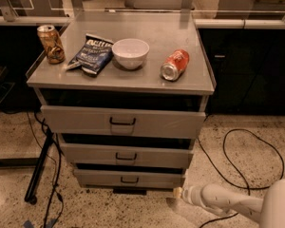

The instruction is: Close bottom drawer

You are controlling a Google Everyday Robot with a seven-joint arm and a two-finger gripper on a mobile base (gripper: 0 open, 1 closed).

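Note:
The bottom drawer point(129, 178) is the lowest of three grey drawers in the cabinet, with a small black pull handle at its centre. Its front stands a little out from the cabinet body, with a dark gap above it. My gripper point(179, 193) is at the end of the white arm point(228, 201) reaching in low from the lower right. It sits near the floor at the drawer's lower right corner, close to or touching the front panel.
On the cabinet top point(109, 80) are a brown can point(51, 43), a dark chip bag point(91, 54), a white bowl point(130, 52) and a red can lying on its side point(175, 64). A black cable point(237, 146) loops on the floor right; a black stand leg point(38, 170) is left.

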